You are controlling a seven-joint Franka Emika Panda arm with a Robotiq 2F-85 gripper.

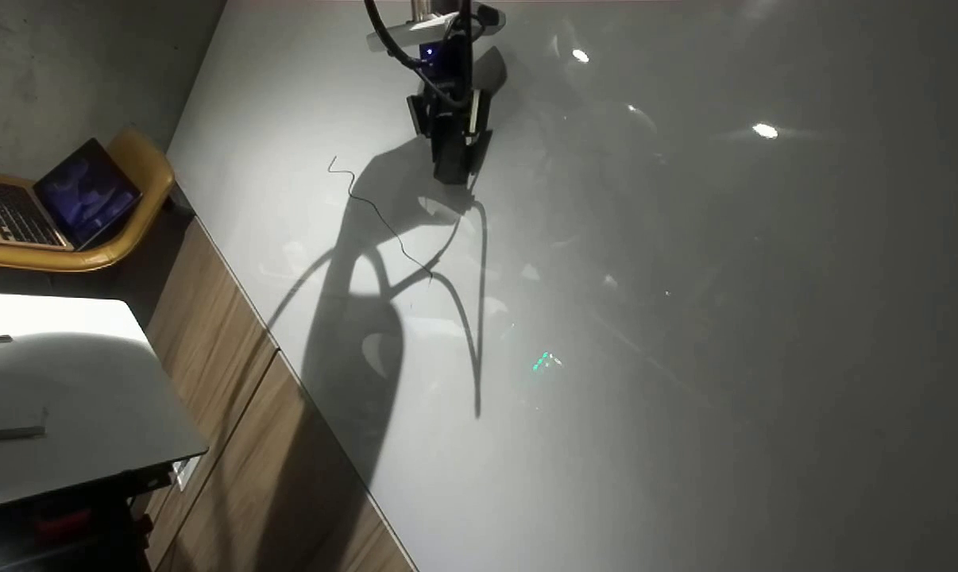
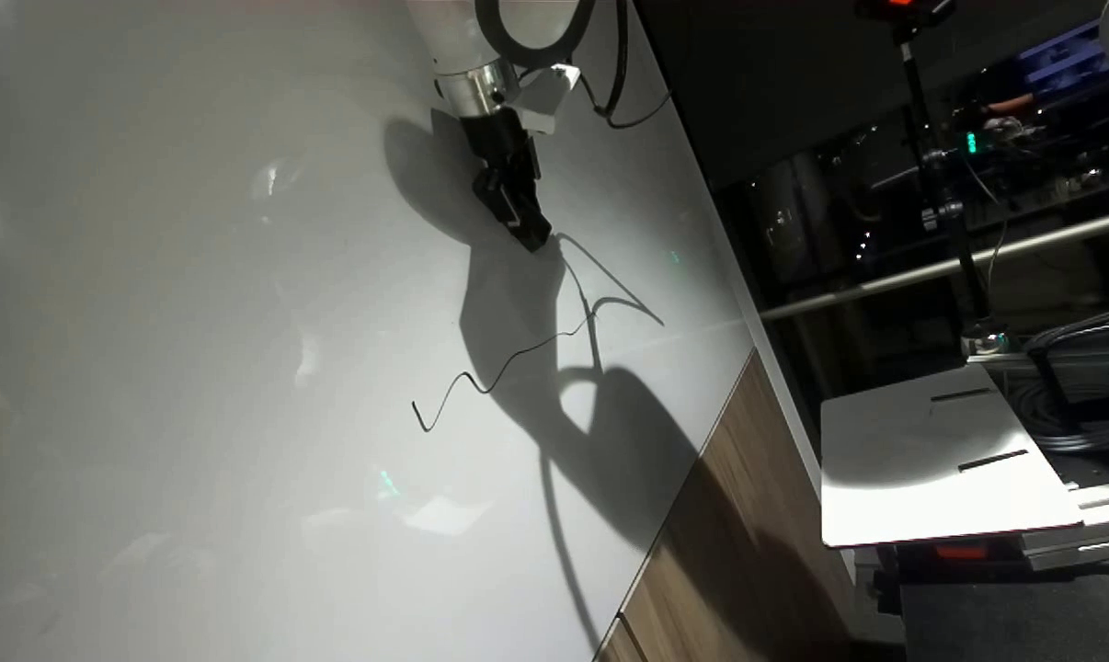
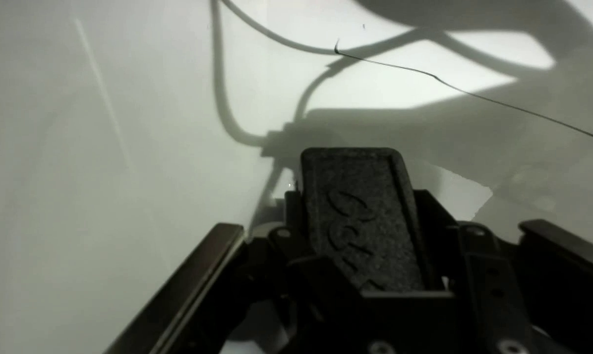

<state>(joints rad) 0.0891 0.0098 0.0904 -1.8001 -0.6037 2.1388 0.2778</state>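
My gripper [image 3: 359, 216] is shut on a dark grey, rough-surfaced block [image 3: 355, 196] with raised or cut lettering on its face. The fingers press on its two long sides, and its far end sticks out past them. In both exterior views the gripper [image 1: 452, 111] [image 2: 507, 179] points down the white surface with the dark block [image 1: 450, 163] [image 2: 532, 232] at its tip. I cannot tell whether the block touches the surface. A thin dark wavy line [image 1: 377, 210] lies close to the block; it also shows in an exterior view [image 2: 518, 354] and the wrist view [image 3: 434, 76].
The large glossy white surface [image 1: 646, 445] carries the arm's shadow and light reflections. Wood panels [image 1: 217, 357] run along its edge. A chair [image 1: 149, 171] with a laptop [image 1: 86, 195], a metal plate [image 2: 941, 460] and a camera stand [image 2: 954, 211] stand beyond that edge.
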